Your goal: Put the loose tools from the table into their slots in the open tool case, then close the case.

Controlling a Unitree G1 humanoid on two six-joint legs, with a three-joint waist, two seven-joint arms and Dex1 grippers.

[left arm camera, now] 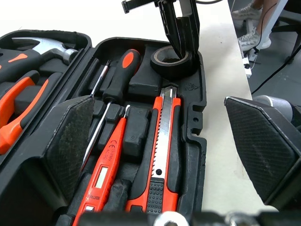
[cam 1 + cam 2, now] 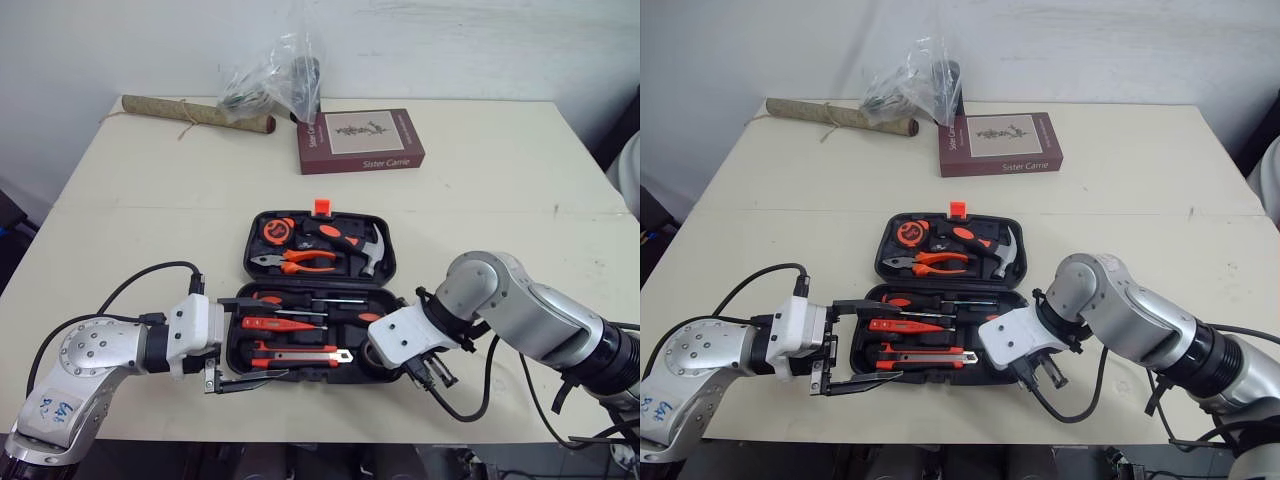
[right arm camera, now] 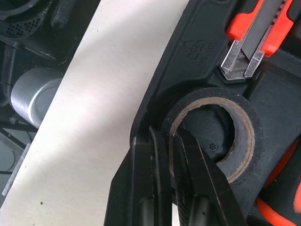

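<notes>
— Right end effector [image 3: 168,136]?
— Narrow, pinched on the wall of the tape roll [image 3: 245,139]: one finger inside the ring, one outside. The roll sits in the near right corner of the tool case [image 1: 195,117].

— And the left end effector [image 2: 898,340]?
— Spread wide, holding nothing, at the case's near left corner. One finger lies over the tray, the other along the near edge.

— What is in the case?
— Near half: a utility knife [image 1: 162,136] just left of the roll, then a tester pen [image 1: 106,176] and two screwdrivers [image 1: 117,77]. The far half, the opened lid, carries a hammer [image 2: 360,245], pliers [image 2: 295,262] and a tape measure [image 2: 272,231].

— Beyond it?
— On the worktop [image 2: 500,200], well apart at the far side: a book [image 2: 360,140], a plastic bag [image 2: 270,85] and a paper roll [image 2: 195,113].
</notes>
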